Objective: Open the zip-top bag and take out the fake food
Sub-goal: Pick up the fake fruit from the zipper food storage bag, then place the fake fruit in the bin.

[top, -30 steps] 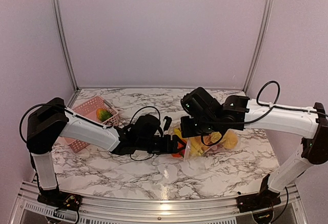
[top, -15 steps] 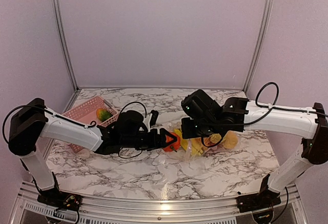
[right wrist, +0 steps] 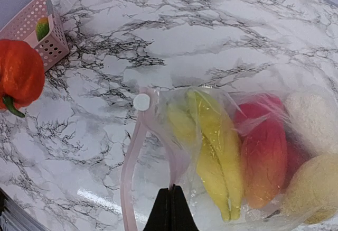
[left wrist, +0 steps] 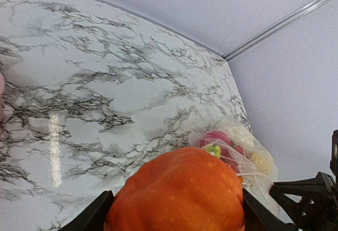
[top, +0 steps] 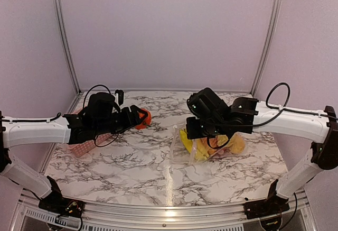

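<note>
The left jaws stand wide around an orange pepper (left wrist: 179, 191), one piece of the fake food, and hold it clear of the surface (top: 132, 170) beside the pink basket (right wrist: 37, 30). We judge the basket to be its drop-off, since a green piece (right wrist: 42, 28) lies inside. The right jaws are pinched shut on the clear film of the zip-top bag (right wrist: 158, 151) near its open pink zip edge, seemingly to anchor it. The bag lies right of centre, with bananas (right wrist: 214, 136) and dragon fruit (right wrist: 264, 146) inside. We read no brand, label or writing anywhere.
</note>
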Tool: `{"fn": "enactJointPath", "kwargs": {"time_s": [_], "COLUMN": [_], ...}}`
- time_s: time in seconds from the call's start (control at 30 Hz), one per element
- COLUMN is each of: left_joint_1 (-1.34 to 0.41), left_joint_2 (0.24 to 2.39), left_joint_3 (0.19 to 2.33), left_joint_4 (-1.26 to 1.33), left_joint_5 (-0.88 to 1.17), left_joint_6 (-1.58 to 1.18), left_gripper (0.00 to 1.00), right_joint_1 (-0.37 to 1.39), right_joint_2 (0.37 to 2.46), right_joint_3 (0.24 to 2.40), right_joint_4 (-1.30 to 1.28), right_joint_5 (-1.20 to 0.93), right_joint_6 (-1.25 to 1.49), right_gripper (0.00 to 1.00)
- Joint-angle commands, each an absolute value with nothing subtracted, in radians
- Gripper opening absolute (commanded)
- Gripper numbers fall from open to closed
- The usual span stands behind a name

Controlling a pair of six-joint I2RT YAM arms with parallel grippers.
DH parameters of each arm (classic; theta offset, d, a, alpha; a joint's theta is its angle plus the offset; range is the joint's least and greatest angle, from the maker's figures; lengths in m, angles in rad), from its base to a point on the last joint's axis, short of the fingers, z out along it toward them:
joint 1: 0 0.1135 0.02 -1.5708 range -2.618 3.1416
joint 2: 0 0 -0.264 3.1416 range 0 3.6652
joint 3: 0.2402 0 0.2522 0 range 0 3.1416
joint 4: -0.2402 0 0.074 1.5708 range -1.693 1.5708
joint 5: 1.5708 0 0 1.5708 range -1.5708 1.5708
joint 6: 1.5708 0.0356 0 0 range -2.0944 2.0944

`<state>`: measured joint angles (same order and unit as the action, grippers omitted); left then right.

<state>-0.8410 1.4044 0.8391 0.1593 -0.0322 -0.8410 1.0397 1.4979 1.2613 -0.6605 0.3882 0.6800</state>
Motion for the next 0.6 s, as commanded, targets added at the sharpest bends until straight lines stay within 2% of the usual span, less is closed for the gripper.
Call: {"fn": "enactJointPath", "kwargs": {"time_s": [0.0, 0.2, 0.57], "left_joint_1": [-0.747, -0.604, -0.36], "left_joint_2": [1.306, 1.249, 1.274], "left_joint_3": [0.844, 0.841, 0.769], "left_joint_4": [-0.093, -0.167, -0.127], "left_joint_5": [-0.234, -0.3, -0.19], "left_joint_6": [-0.814, -0.809, -0.843], "left_gripper": [0.59, 0.61, 0.61], "right_joint_1": [1.045, 1.045, 1.045], "right_joint_2": [1.456, 1.423, 1.372], "right_joint_3": [1.305, 1.301, 1.285], "right_joint_4": [-0.649, -0.65, -0.657], "right_joint_5": [0.411, 0.417, 0.428], "right_joint_6": [0.66, 0.652, 0.65], "right_gripper": [0.0, 0.0, 0.0]}}
